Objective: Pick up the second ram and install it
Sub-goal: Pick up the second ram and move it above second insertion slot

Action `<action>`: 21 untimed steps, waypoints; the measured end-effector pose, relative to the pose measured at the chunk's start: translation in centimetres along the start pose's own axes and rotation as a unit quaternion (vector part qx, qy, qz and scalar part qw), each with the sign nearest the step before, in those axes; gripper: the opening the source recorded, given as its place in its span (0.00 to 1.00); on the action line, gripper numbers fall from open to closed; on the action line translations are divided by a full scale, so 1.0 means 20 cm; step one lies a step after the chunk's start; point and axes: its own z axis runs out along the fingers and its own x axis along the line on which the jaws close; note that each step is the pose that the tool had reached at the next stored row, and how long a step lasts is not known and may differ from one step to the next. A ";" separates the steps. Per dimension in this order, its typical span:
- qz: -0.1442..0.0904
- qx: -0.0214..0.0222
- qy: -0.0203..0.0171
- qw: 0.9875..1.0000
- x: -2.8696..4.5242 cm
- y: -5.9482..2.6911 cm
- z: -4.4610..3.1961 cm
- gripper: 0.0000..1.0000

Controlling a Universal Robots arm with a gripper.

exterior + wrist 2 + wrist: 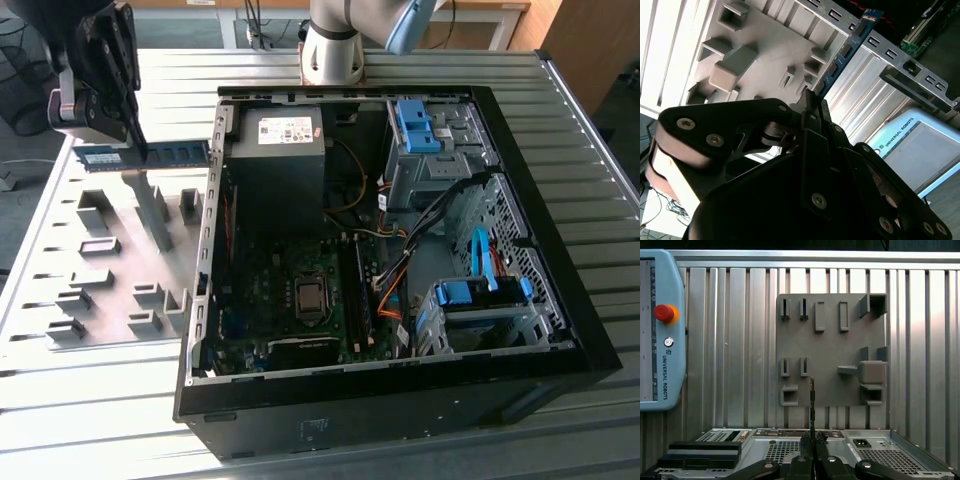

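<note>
Second ram point(175, 153) in black jaws above grey holder tray point(125, 265), beside open computer case point(400, 395).

The table point(570, 110) under the computer case point(400, 405) is ribbed bare metal with a dull brushed sheen. The case is matt black outside and bare grey steel inside, with glossy blue plastic clips point(415, 125). Beside the case, the holder plate point(110, 270) is matt grey plastic. The second ram point(175, 153) is smooth blue-green board. The gripper point(813, 102) is matt black with bright metal screws.
</note>
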 end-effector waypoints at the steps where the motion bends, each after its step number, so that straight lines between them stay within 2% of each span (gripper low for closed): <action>1: 0.000 0.000 0.000 1.000 0.000 -0.003 0.000 0.14; 21: 0.000 0.000 0.000 1.000 0.000 -0.062 -0.001 0.14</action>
